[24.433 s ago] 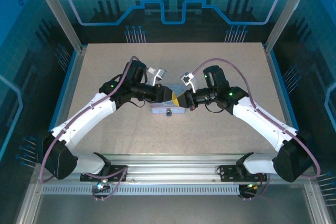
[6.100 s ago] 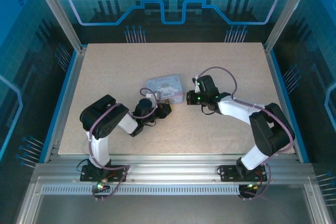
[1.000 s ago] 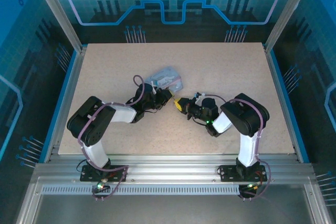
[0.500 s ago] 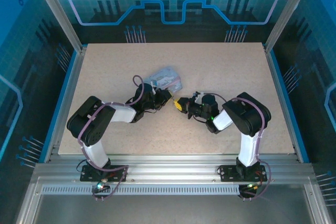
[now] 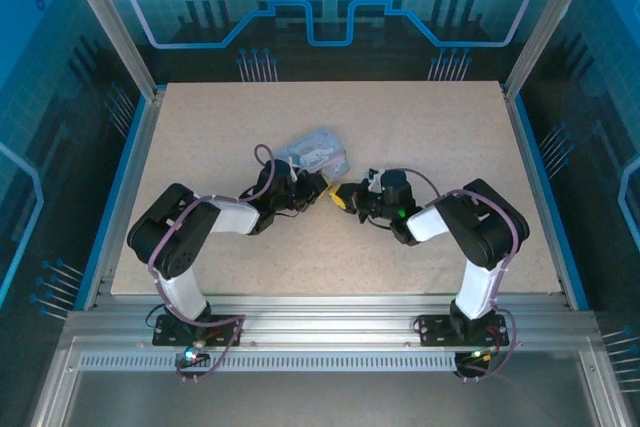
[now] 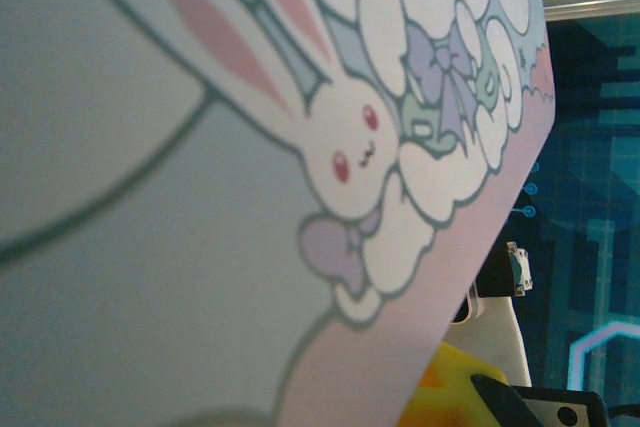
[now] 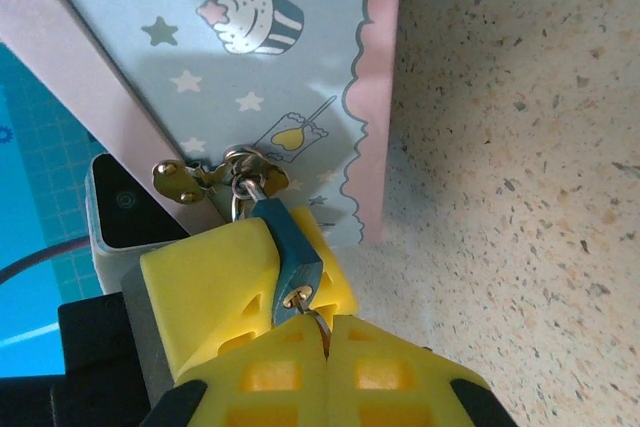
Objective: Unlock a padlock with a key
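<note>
At the pale-blue cartoon-printed tin [image 7: 300, 47], our left gripper [image 7: 275, 277] pinches the small dark metal padlock [image 7: 290, 252]. Our right gripper [image 7: 330, 342] is closed on the thin metal key [image 7: 320, 325], so we twist gently, without pulling.

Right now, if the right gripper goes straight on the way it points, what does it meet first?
The padlock, directly ahead of the right gripper, which is shut on the key at its base. Behind that, probably the tin.
</note>
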You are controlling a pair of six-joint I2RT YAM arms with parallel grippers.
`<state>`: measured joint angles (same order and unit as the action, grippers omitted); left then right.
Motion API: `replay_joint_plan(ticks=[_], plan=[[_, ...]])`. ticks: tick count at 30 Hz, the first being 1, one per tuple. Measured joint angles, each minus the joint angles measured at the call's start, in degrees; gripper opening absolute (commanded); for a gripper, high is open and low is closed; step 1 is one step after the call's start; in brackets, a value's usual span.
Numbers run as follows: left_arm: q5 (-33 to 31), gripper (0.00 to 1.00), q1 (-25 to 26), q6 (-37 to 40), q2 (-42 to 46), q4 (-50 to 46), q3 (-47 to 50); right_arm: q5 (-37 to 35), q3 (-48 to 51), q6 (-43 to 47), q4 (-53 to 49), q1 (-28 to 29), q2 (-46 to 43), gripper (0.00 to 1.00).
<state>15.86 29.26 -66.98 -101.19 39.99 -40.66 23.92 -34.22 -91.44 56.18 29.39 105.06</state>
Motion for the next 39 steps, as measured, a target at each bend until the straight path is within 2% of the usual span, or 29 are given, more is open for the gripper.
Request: replay_joint_plan(ticks=[19,24,26,29,33,39], plan=[[-1.0,0.00,0.0,0.0,0.0,-0.8,0.0,2.7,-2.4,2.4,-4.7,-0.8,0.3,0.01],[0.7,0.00,0.1,0.5,0.2,-1.2,0.0,3.8,-2.0,5.3,-7.9,-1.3,-1.9,0.19],[2.3,0.00,0.4,1.2,0.6,-1.6,0.0,4.1,-1.3,7.1,-9.5,-1.6,-3.5,0.22],[4.0,0.00,1.2,2.6,1.4,-3.7,-0.3,5.2,0.0,10.6,-14.3,-2.3,-6.7,0.28],[6.0,0.00,1.9,4.3,2.2,-6.8,-1.3,4.7,0.3,17.3,-24.1,-3.6,-12.4,0.29],[7.6,0.00,2.3,5.8,2.6,-10.0,-2.0,-0.2,-1.8,31.4,-44.2,-4.3,-23.0,0.33]])
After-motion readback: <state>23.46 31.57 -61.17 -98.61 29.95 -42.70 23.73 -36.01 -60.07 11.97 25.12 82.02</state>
